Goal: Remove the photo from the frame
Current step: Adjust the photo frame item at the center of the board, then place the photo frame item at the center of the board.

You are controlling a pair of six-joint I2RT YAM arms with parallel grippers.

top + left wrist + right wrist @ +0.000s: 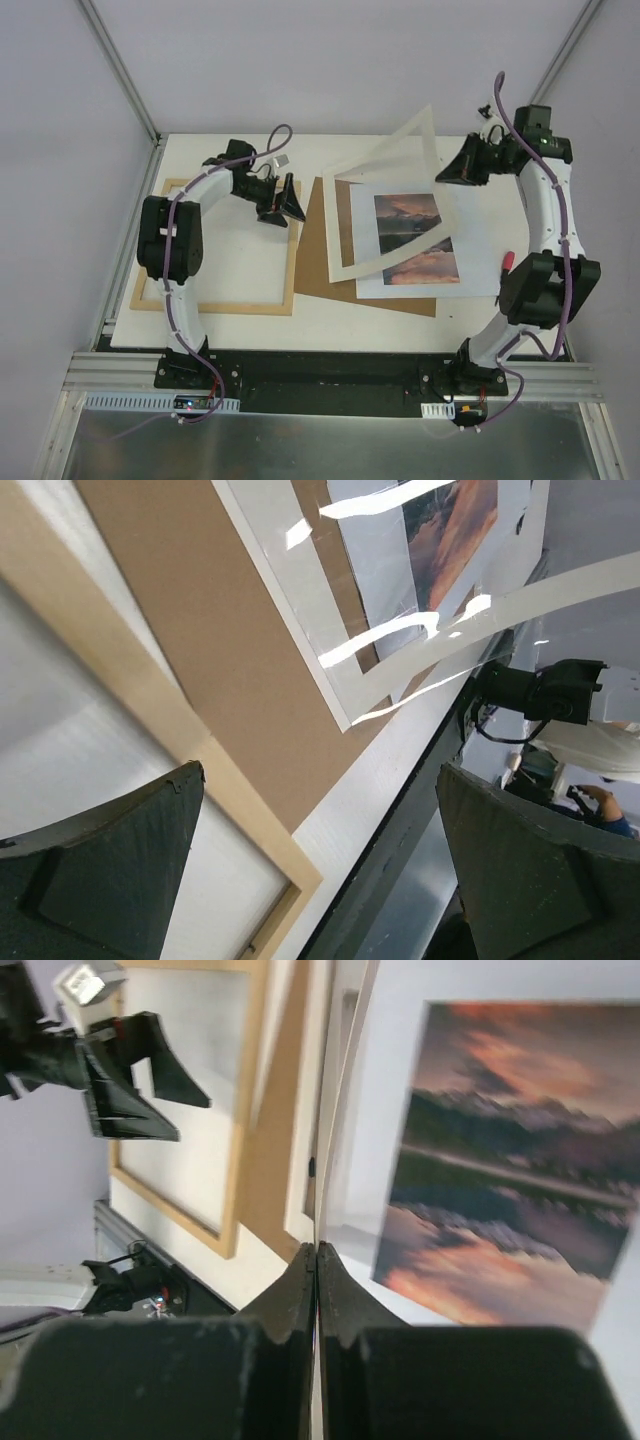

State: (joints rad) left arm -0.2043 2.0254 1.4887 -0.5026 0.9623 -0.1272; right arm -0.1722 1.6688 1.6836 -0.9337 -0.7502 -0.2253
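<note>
Setting: a robotics lab work cell, built for machine trials rather than as a lived-in room.
Arms: two white-and-black robot arms, the left arm and the right arm, stand side by side at the near edge of a white table.
Mounting: their bases sit on a black plate fixed to an aluminium extrusion rail.
Enclosure: plain pale wall panels meet at bare metal struts and box the table in at the left, back and right.
Wiring: purple cables run exposed along the arms; a small circuit board with a lit red light sits by the left base.
Foreground: brushed sheet metal lies in front of the rail.
</note>
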